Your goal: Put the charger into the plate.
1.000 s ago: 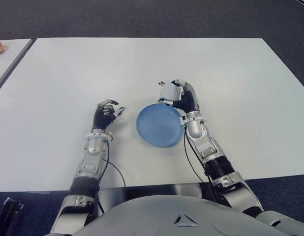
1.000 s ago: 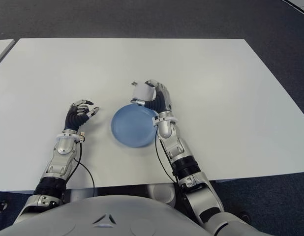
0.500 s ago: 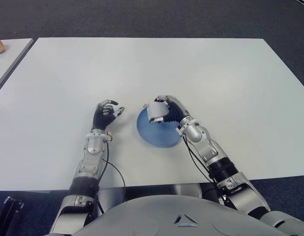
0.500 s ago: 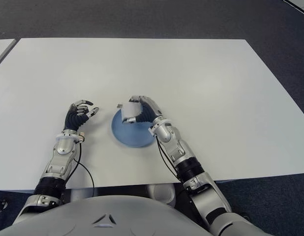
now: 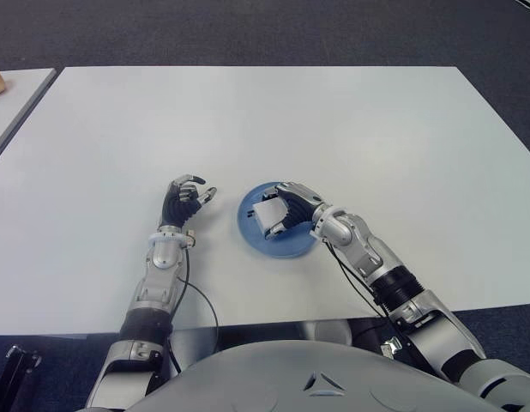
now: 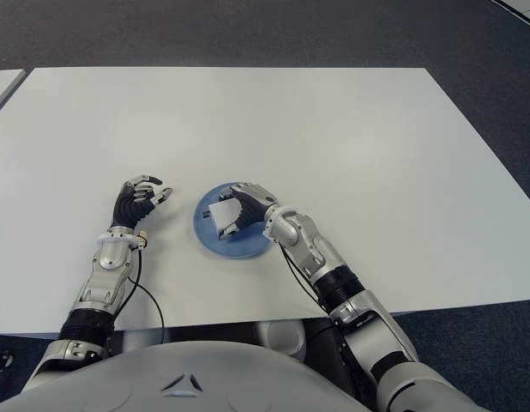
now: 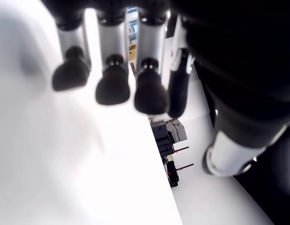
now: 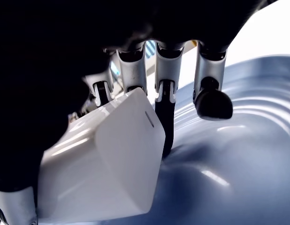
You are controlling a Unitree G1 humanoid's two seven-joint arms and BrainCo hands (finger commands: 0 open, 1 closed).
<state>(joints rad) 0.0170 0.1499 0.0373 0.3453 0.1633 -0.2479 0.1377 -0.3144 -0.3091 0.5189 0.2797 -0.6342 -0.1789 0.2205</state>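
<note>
**Charger held low over the blue plate**

White table (image 5: 351, 120) fills the scene, with dark carpet behind it. Near the table's front middle sits the blue plate (image 5: 252, 236), and all places below are relative to this plate. Just to its left, the left hand (image 5: 186, 199) shows with relaxed, half-curled fingers, holding nothing. The right hand (image 5: 291, 210) reaches over the plate from its right side and grips the white charger (image 5: 269, 212). I judge the hand is low so the charger can be released gently. Whether the charger already touches the plate I cannot tell; nothing else is in it.
</note>
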